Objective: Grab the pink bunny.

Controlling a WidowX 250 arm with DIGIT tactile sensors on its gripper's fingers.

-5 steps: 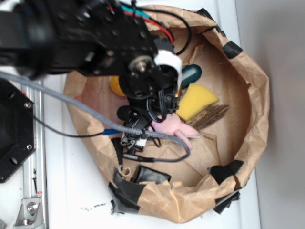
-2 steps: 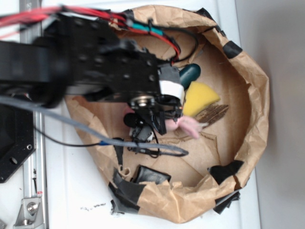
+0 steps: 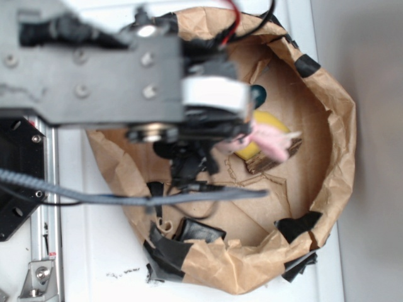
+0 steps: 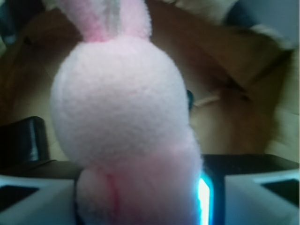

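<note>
My tool (image 4: 140, 201) clamps the pink bunny (image 4: 124, 126) by its lower body, its long axis running straight out from my jaws, ears leading, over the paper-walled bin (image 3: 340, 126) beside the yellow sponge (image 3: 261, 126).

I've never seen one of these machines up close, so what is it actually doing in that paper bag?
The robot arm's gripper is shut on the pink bunny and holds it above the floor of the brown paper bag. The wrist camera shows the plush wedged between the gripper's sides, ears pointing away. A yellow sponge and a wooden piece lie in the bag below. The grab looks done.
</note>
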